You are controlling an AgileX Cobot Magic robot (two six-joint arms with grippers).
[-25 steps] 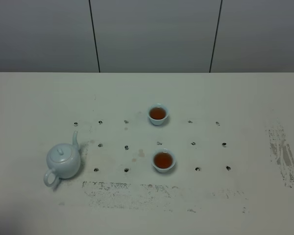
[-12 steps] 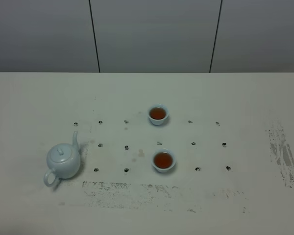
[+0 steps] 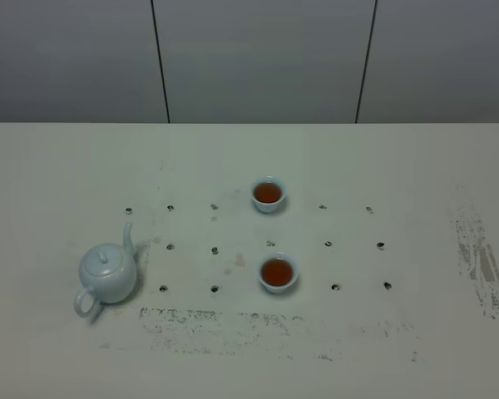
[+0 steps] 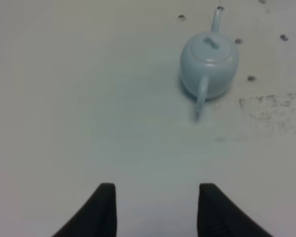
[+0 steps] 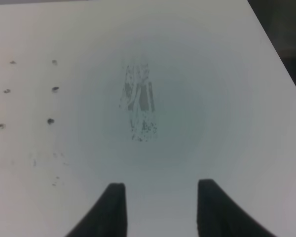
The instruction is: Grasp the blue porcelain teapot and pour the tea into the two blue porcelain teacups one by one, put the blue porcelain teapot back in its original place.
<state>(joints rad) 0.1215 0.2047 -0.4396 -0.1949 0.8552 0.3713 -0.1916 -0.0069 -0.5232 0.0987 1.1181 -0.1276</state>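
Currently teapot (image 3: 107, 273) seen upright at left of exterior frame on surface (image 3: 416, 166), spout toward top. Two teacups (image 3: 267, 194) (image 3: 278, 273) seen near centre, one above other, both holding brown tea. Left end effector (image 4: 155, 210) and right end effector (image 5: 158, 207) seen spread apart, nothing held.

one teapot (image 3: 106, 272), two teacups (image 3: 268, 194), two pincers (image 4: 155, 207)

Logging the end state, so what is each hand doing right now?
Left hand: open, holding nothing, clear of the teapot.
Right hand: open, holding nothing, over bare table.
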